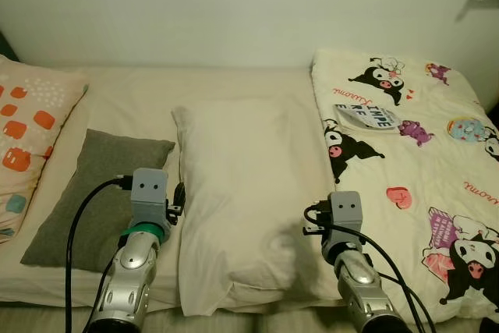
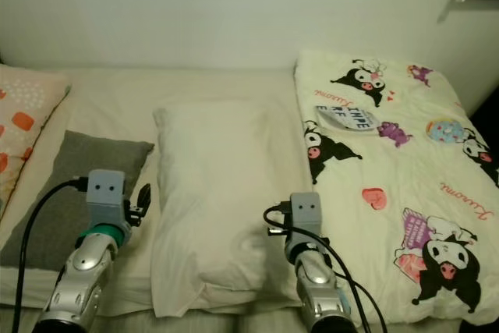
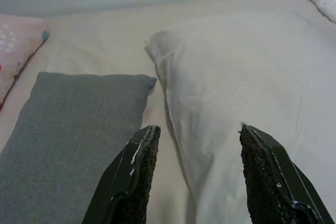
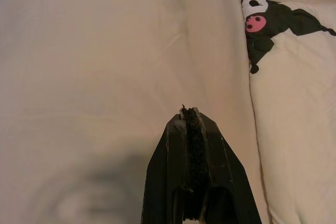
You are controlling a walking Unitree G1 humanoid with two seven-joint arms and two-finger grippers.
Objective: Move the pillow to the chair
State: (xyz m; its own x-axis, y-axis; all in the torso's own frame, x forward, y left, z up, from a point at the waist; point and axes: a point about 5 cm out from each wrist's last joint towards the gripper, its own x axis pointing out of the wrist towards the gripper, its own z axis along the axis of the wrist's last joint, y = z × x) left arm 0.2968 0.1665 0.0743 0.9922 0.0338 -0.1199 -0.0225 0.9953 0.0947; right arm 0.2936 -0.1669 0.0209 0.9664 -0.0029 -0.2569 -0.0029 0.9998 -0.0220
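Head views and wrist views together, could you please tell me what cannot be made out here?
- Chair: none can be made out; the eye views stop at the bed's edges.
- White pillow: its underside is hidden against the bed.
- Cartoon blanket: cut off by the right edge.

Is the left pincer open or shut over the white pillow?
Open. The left pincer shows its two black fingers spread apart, over the white pillow's edge beside the grey pillow.
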